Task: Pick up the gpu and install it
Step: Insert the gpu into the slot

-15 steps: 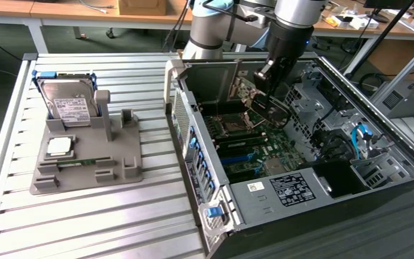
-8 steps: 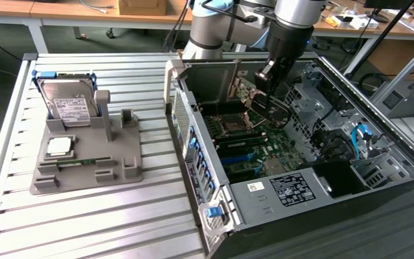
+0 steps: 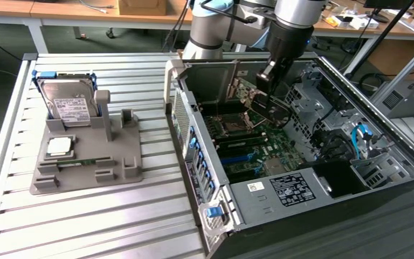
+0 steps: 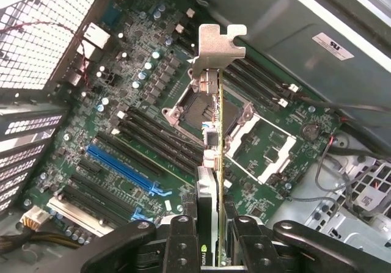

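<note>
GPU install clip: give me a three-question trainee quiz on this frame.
1. True or false: the end effector grips the gpu edge-on above the motherboard.
2. Where does the hard drive sit? A) in the grey fixture B) inside the computer case
3. Which end of the gpu points away from the end effector?

Key: 1 true; 2 A; 3 the metal bracket.

I see the arm reaching down into the open computer case (image 3: 379, 143), its gripper (image 3: 264, 83) clamped on the gpu (image 3: 268, 108), which hangs tilted just above the motherboard (image 3: 254, 145). Well off toward the exterior view's left of the gripper, a grey holder (image 3: 84, 162) sits on the slatted table (image 3: 84, 226), carrying a hard drive (image 3: 67, 102).
</note>
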`<state>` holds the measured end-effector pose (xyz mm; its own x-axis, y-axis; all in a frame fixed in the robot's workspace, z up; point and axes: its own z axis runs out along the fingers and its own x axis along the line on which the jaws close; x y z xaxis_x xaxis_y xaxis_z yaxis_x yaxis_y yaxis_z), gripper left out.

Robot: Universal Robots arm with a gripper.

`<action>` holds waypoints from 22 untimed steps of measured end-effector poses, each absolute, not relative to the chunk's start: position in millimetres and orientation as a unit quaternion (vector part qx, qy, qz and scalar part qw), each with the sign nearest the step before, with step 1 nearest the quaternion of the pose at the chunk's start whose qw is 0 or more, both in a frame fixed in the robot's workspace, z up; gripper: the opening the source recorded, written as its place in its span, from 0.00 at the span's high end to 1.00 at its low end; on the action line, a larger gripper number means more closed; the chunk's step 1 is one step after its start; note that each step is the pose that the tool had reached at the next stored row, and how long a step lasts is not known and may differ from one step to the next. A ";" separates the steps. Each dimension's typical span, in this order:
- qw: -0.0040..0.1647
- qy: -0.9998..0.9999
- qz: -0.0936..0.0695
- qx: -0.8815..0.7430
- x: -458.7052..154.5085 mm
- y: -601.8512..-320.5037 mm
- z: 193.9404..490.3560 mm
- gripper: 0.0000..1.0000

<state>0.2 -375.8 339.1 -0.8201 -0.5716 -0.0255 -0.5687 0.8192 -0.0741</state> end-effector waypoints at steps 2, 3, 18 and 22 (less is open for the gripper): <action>0.023 0.952 -0.031 -0.305 0.2 -375.8 339.1 0.73; 0.024 0.951 -0.031 -0.308 0.2 -375.8 339.1 0.73; 0.025 0.934 -0.030 -0.354 0.2 -375.8 339.1 0.73; 0.025 0.930 -0.030 -0.367 0.2 -375.8 339.1 0.73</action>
<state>0.2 -375.8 339.1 -0.7300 -0.6830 -0.0255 -0.6799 0.7295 -0.0742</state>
